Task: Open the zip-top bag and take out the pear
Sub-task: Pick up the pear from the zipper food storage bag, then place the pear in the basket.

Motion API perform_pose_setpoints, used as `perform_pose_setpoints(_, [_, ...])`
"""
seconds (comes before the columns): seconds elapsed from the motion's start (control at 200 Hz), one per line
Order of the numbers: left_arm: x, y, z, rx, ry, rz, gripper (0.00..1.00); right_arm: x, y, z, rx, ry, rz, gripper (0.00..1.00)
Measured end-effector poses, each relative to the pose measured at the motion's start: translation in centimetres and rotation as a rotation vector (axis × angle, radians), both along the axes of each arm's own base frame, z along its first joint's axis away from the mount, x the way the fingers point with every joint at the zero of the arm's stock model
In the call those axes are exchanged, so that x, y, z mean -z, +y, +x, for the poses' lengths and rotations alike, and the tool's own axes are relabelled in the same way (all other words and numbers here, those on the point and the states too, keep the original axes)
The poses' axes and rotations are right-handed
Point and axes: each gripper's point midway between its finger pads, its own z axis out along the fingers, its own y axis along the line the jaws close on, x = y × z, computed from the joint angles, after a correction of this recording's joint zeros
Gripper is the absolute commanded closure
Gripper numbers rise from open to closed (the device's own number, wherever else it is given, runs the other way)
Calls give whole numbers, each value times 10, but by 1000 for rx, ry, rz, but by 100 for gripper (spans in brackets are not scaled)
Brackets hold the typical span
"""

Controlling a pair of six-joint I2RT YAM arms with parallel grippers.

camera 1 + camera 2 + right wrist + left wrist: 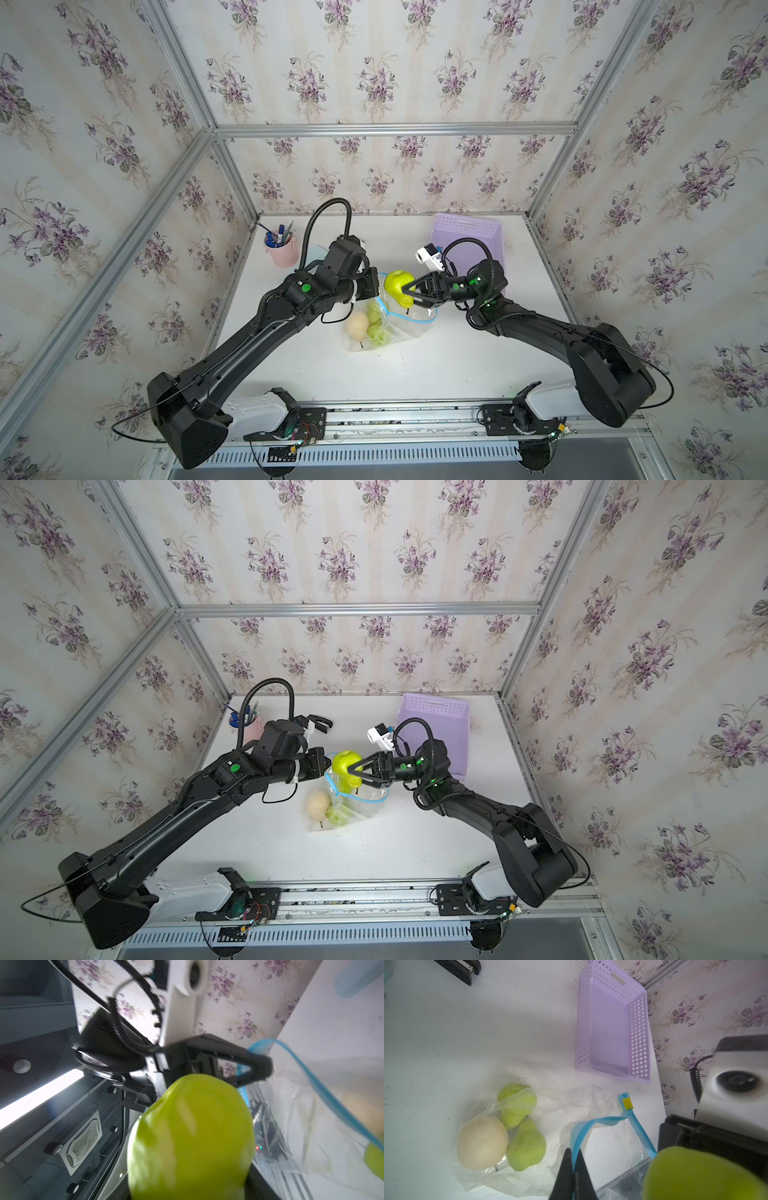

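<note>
Right now the right gripper [408, 291] has a green pear [397, 283] at the mouth of the bag [405, 328].
Its jaws stand half spread, clamped on the pear's sides, holding it up off the table [457, 357]; whether it's fully clear of the plastic I can't tell. The left gripper [573, 1167] is pressed tight together, pinching the blue zip strip [600, 1120] and holding that edge up. Two green pears [527, 1147] and a pale fruit [482, 1142] lie inside the bag, mid-table.

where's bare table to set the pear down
Bare: the front strip between the bag and the rail, and the back between the basket and a black object. Crowded: the centre, with bag, left gripper and right gripper.
</note>
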Motion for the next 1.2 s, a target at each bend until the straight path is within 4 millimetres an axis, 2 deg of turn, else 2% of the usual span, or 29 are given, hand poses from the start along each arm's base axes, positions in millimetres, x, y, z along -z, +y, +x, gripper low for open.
perform_pose_setpoints(0.09, [0,5,2,-12,-4,2,100,-38,-17,34,104,-45,101,75])
perform_pose_setpoints(0.21, [-1,8,4,-16,-10,5,100,-67,-38,70,239,-90,113,76])
perform_pose_setpoints(0.275, [-2,8,4,-16,-12,3,100,-81,-51,106,383,-111,48,72])
perform_pose_setpoints(0.32, [-4,8,3,-15,-16,-1,100,-91,-63,140,526,-134,-20,72])
perform_pose_setpoints(0.365, [-7,7,3,-12,-20,-8,100,-90,-77,170,664,-146,-108,74])
perform_pose_setpoints(0.41, [-10,7,2,-10,-25,-16,100,-75,-97,199,794,-136,-221,75])
perform_pose_setpoints(0.435, [-11,7,1,-10,-25,-22,100,-59,-109,211,851,-117,-293,75])
perform_pose_setpoints(0.5, [-14,5,0,-6,-26,-38,100,7,-151,235,982,5,-515,74])
perform_pose_setpoints(0.57, [-17,4,-1,-7,-28,-50,100,78,-191,240,1055,131,-755,74])
perform_pose_setpoints(0.605, [-19,3,-2,-7,-27,-59,100,104,-202,239,1056,171,-853,74])
perform_pose_setpoints(0.744, [-21,-2,-5,5,-20,-80,100,166,-217,241,1005,219,-1079,70])
perform_pose_setpoints(0.809, [-21,-3,-5,5,-18,-85,100,185,-225,239,989,230,-1156,67])
perform_pose_setpoints(0.894, [-23,-5,-5,5,-22,-97,100,207,-229,242,951,241,-1226,55])
perform_pose_setpoints(0.929, [-24,-5,-4,6,-25,-100,100,216,-230,241,935,243,-1253,47])
perform_pose_setpoints(0.984, [-25,-6,-4,7,-26,-107,100,229,-232,234,902,260,-1290,26])
perform_pose_setpoints(1.034, [-25,-7,-4,9,-26,-109,100,235,-235,228,885,269,-1318,15])
perform_pose_setpoints(1.079, [-26,-7,-4,12,-24,-111,100,232,-235,224,877,259,-1321,1])
perform_pose_setpoints(1.144, [-28,-9,-4,15,-26,-115,100,216,-232,222,877,219,-1290,0])
perform_pose_setpoints(1.199, [-29,-9,-4,17,-28,-118,100,184,-227,223,904,168,-1226,0])
